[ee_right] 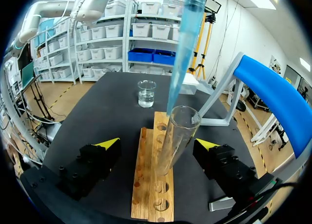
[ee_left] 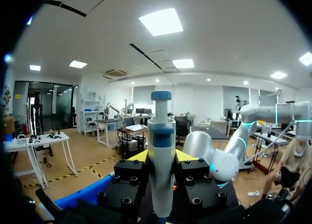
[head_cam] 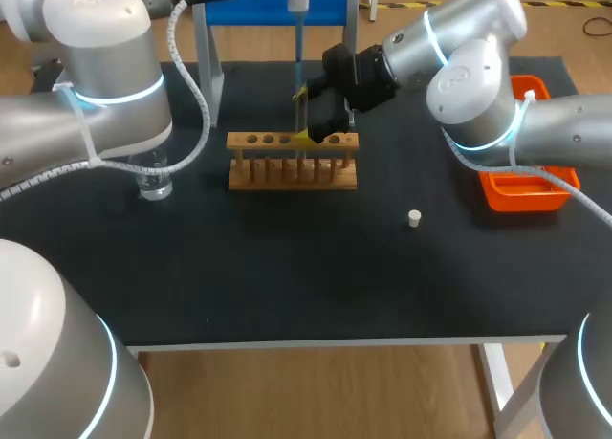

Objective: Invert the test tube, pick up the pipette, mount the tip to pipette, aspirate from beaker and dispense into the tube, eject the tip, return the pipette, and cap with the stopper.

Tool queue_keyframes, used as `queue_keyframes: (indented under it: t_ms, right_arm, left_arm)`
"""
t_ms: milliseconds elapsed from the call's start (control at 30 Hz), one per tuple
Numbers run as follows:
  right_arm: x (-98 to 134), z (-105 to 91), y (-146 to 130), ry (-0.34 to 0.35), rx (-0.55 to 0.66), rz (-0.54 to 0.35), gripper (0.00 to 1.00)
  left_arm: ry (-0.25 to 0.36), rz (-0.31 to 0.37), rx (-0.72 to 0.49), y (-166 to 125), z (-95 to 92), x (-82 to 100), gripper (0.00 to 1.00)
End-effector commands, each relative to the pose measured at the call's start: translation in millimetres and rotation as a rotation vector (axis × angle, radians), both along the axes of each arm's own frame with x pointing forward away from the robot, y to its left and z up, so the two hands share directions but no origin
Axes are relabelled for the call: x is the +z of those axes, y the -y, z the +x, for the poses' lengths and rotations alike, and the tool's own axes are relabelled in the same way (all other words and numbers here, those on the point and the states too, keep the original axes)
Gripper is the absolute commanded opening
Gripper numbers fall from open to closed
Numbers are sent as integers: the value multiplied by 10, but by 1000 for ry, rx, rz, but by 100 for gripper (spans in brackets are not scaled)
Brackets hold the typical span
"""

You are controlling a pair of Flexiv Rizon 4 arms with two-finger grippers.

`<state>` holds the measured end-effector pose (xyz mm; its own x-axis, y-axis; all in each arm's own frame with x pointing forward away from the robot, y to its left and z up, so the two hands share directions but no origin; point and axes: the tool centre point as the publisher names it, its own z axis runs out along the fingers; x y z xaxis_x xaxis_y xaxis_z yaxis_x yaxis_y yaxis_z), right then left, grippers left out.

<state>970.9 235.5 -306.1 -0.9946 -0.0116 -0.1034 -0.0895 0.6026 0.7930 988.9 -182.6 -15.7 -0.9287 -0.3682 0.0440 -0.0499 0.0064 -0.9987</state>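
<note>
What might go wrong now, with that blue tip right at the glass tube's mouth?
The pipette tip sits at the rim of the test tube; slightly off, liquid may land outside. The right end effector stands open around the tube, so a nudge from the tip could tilt it in the wooden rack.

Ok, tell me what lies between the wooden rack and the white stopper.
Nothing: only bare black mat runs from the wooden rack to the white stopper. The head view shows it.
</note>
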Motion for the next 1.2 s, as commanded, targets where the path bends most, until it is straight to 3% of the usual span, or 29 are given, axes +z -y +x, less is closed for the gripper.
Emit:
queue_keyframes:
  t_ms: [33, 800, 1200]
  right_arm:
    - [16, 1, 12, -2, 3, -4, 100]
    - [16, 1, 12, -2, 3, -4, 100]
    - [16, 1, 12, -2, 3, -4, 100]
  left_arm:
    - [2, -2, 10, 6, 17, 8, 0]
    - [35, -41, 43, -25, 24, 120, 0]
    - [17, -36, 25, 50, 24, 56, 0]
